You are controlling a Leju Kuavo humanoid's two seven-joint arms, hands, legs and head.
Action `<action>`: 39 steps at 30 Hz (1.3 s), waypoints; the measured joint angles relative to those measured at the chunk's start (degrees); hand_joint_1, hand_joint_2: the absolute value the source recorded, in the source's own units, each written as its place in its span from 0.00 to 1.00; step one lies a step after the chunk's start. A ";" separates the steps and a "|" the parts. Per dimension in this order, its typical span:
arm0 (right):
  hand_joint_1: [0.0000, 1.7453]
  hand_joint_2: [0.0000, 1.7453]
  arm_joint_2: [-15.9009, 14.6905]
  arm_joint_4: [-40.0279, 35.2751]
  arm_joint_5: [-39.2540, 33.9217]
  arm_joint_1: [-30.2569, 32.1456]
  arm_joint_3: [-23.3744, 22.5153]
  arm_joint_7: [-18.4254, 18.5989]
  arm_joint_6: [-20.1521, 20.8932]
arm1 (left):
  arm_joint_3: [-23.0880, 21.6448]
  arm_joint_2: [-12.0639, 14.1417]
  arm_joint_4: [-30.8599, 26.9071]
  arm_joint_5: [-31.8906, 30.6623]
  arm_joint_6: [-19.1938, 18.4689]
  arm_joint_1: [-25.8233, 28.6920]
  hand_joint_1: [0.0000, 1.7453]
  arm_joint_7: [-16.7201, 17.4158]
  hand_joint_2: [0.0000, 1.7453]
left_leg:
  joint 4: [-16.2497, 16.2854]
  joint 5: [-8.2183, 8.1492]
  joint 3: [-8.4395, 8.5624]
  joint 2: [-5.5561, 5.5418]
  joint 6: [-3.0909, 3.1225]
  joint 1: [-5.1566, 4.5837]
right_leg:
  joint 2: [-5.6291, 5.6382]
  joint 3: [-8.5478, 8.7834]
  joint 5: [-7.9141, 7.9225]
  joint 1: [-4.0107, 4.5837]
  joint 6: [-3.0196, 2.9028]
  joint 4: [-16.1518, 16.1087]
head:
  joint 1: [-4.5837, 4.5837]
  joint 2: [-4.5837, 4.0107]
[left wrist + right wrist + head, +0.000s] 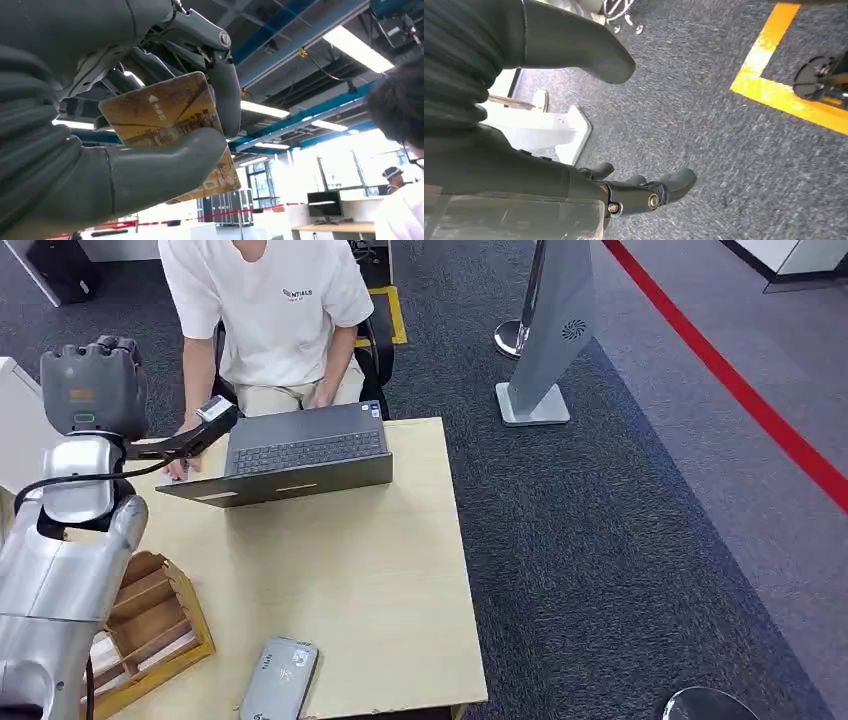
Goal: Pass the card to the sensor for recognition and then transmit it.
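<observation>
The left robot hand (150, 125) pinches the card (165, 120) between thumb and fingers; the thumb hides the card's middle. In the head view it is raised above the surface (350, 570), beside the laptop (290, 452). The right robot hand (589, 145) hangs spread and empty over carpet.

A worn, golden-brown plastic card (165, 115) sits pinched in the left hand (150, 130), raised above the light wooden table (380, 570); a grey rounded sensor (279, 680) lies flat at that table's near edge.
</observation>
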 joint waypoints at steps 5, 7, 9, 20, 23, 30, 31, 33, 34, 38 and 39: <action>0.00 1.00 -0.24 0.24 0.00 -0.05 0.02 0.68 0.13 | -0.72 0.00 4.34 0.00 0.50 -1.26 1.00 0.92 1.00 | 0.00 0.00 0.00 0.00 0.00 0.00 | 0.00 0.00 0.00 0.00 0.00 0.00 | 0.02 0.00; 0.00 1.00 -0.28 0.33 0.00 -0.04 0.02 0.70 0.13 | -0.74 0.09 4.95 0.00 0.50 -1.30 1.00 1.07 1.00 | 0.00 0.00 -0.01 -0.01 0.00 0.00 | 0.00 0.00 0.00 0.00 0.00 0.00 | 0.02 0.00; 0.00 1.00 -0.35 0.41 0.02 -0.07 0.02 0.70 0.09 | -0.74 0.26 5.57 0.00 0.50 -1.37 1.00 1.29 1.00 | 0.00 0.00 -0.02 -0.02 0.00 0.00 | 0.00 0.00 0.00 0.00 0.00 0.00 | 0.02 0.00; 0.00 1.00 -0.39 0.46 0.00 -0.06 0.02 0.70 -0.02 | -0.74 1.68 7.45 0.00 0.72 -1.30 1.00 1.42 1.00 | -0.01 0.00 -0.05 -0.03 0.00 0.00 | -0.02 0.00 0.00 0.00 0.00 0.00 | 0.00 0.00; 0.00 1.00 -0.39 0.46 0.02 -0.06 0.04 0.72 -0.02 | -0.74 2.01 7.51 0.00 0.77 -1.25 1.00 1.44 1.00 | -0.01 0.00 -0.06 -0.04 0.00 0.00 | -0.02 0.00 0.00 0.00 0.00 0.00 | 0.00 0.00; 0.00 1.00 -0.39 0.46 0.02 -0.04 0.09 0.70 -0.31 | -0.74 3.00 7.53 0.00 0.77 -1.17 1.00 1.51 1.00 | -0.01 0.00 -0.06 -0.04 0.00 0.00 | -0.03 0.00 0.00 0.00 0.00 0.00 | 0.02 0.00; 0.00 1.00 -0.39 0.46 0.02 -0.03 0.09 0.70 -0.39 | -0.74 3.10 7.53 0.00 0.76 -1.17 1.00 1.53 1.00 | -0.01 0.00 -0.06 -0.04 0.00 0.00 | -0.03 0.00 0.00 0.00 0.00 0.00 | 0.02 0.00; 0.00 1.00 -0.39 0.46 0.00 -0.03 0.09 0.70 -0.48 | -0.74 3.30 7.53 0.00 0.79 -1.16 1.00 1.51 1.00 | -0.01 0.00 -0.06 -0.04 0.00 0.00 | -0.03 0.00 0.00 0.00 0.00 0.00 | 0.02 0.00; 0.00 1.00 -0.39 0.46 0.00 -0.03 0.09 0.70 -0.52 | -0.72 3.37 7.53 0.00 0.81 -1.15 1.00 1.51 1.00 | -0.01 0.00 -0.06 -0.04 0.00 0.00 | -0.03 0.00 0.00 0.00 0.00 0.00 | 0.00 0.00; 0.00 1.00 -0.39 0.46 0.02 -0.03 0.09 0.70 -0.55 | -0.72 3.56 7.53 0.00 0.96 -0.86 1.00 1.51 1.00 | -0.01 0.00 -0.06 -0.04 0.00 0.00 | -0.03 0.00 0.00 0.00 0.00 0.00 | 0.02 0.00; 0.00 1.00 -0.39 0.46 0.02 -0.01 0.09 0.70 -0.55 | -0.72 3.65 7.56 0.00 0.96 -0.74 1.00 1.51 1.00 | -0.01 0.00 -0.07 -0.04 0.00 0.00 | -0.03 0.00 0.00 0.00 0.00 0.00 | 0.00 0.00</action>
